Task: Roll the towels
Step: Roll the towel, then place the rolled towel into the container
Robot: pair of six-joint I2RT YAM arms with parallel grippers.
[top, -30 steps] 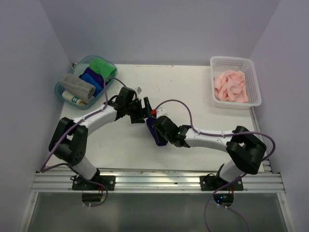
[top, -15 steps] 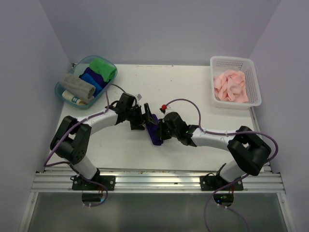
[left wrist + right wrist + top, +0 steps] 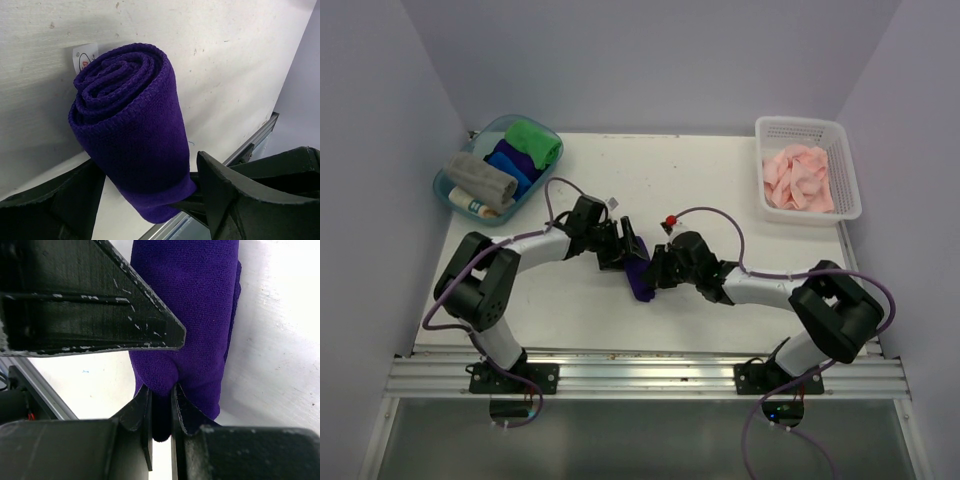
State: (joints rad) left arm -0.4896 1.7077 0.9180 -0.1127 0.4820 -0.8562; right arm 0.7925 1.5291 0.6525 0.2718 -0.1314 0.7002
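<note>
**At table centre: rolled purple towel held by the right gripper, the left still open around it**

At the middle of the table (image 3: 720,180), the purple towel (image 3: 640,280) lies as a tight roll, one end pointing toward the near edge. In the left wrist view the purple towel (image 3: 135,130) shows its spiral end and a small white label (image 3: 85,55) beside that end, against the table surface.

1. Left gripper (image 3: 623,250): the left gripper (image 3: 150,165) has its fingers spread moderately, one on each side of the roll, not yet closed on the cloth.
2. Right gripper (image 3: 657,272): it meets the roll from the opposite side. In the right wrist view the right gripper (image 3: 165,370) has the purple towel (image 3: 195,315) between its fingers, and a fold of cloth is pinched in a narrow gap at the lower one.

At the left rear corner, a blue tub (image 3: 442,185) contains a rolled grey towel (image 3: 480,178), a blue roll (image 3: 508,165) and a green roll (image 3: 535,142). At the right rear corner, a white basket (image 3: 848,170) contains loose pink towels (image 3: 798,178).
</note>
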